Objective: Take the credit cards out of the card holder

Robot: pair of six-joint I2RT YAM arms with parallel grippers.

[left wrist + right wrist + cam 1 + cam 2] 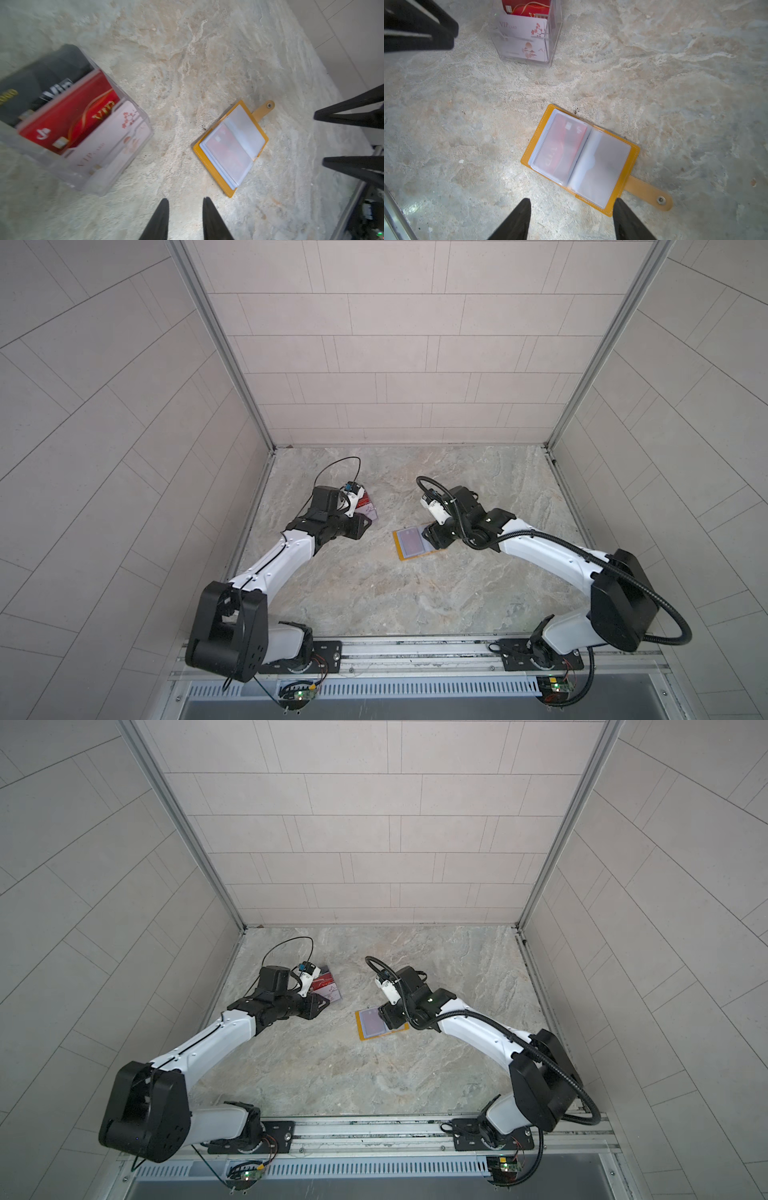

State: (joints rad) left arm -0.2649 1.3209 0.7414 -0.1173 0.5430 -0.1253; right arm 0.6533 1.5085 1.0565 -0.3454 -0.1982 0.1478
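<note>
The mustard-yellow card holder point(632, 154) lies open and flat on the stone tabletop, its strap tab off to one side; it also shows in both top views point(400, 552) point(362, 1032) and in the left wrist view point(208, 169). A red credit card point(560, 149) point(225, 154) sits inside the clear sleeve of one page. My right gripper point(572, 200) point(430, 536) hovers open over the holder's near edge, one fingertip by its corner, nothing between the jaws. My left gripper point(185, 199) point(365, 526) is open a little and empty, beside the clear box.
A clear acrylic box point(116, 174) point(557, 31) point(368, 506) stands at the back left, holding a black Vip card point(52, 83), a red VIP card point(68, 122) and a white VIP card point(112, 141). Walls close in the left, right and back.
</note>
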